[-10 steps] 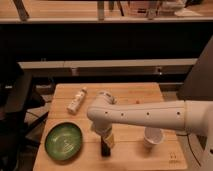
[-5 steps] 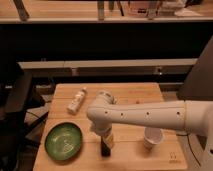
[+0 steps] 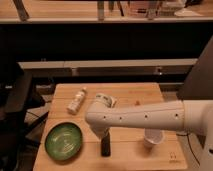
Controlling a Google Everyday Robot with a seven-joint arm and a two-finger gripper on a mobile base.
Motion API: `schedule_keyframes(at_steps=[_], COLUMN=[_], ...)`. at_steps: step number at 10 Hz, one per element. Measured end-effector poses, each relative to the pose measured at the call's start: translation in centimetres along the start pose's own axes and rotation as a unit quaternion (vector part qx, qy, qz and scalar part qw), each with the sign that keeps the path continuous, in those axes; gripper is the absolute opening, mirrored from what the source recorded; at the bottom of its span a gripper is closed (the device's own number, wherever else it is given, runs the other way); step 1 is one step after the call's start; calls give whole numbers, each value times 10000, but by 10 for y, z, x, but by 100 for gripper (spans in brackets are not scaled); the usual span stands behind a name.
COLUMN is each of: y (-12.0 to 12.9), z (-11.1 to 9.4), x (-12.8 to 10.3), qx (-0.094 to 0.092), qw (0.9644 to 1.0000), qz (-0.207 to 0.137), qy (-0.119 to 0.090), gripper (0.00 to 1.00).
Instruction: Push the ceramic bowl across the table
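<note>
The ceramic bowl (image 3: 64, 141), green and glossy with pale swirls, sits at the table's (image 3: 135, 155) front left corner. My white arm reaches in from the right and bends down over the front middle of the table. Below its end a dark block sits on the tabletop, just right of the bowl's rim and a little apart from it. The gripper is partly open and closing.
A white bottle (image 3: 76, 100) lies on its side at the back left. A small light container (image 3: 106, 99) stands behind my arm. A white cup (image 3: 153, 138) is at the front right. A dark chair (image 3: 20, 102) stands left of the table, with dark shelving (image 3: 105, 45) behind.
More of the dark block shows than a second ago. The arm has shifted a little; the bowl and the other objects have stayed where they were.
</note>
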Motion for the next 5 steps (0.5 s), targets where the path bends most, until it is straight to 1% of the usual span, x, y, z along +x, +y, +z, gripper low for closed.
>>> schedule_keyframes(at_steps=[1,2,4,5], y=[-3,-6,-11,-16], z=[4,7,15,20], x=[4,6,9,5], qx=[50,91,159,176], qw=[10000,9999,9997,9996], qz=[47,70,96,37], qy=[-20,-69,-158,-205], gripper=[5,0,0,0])
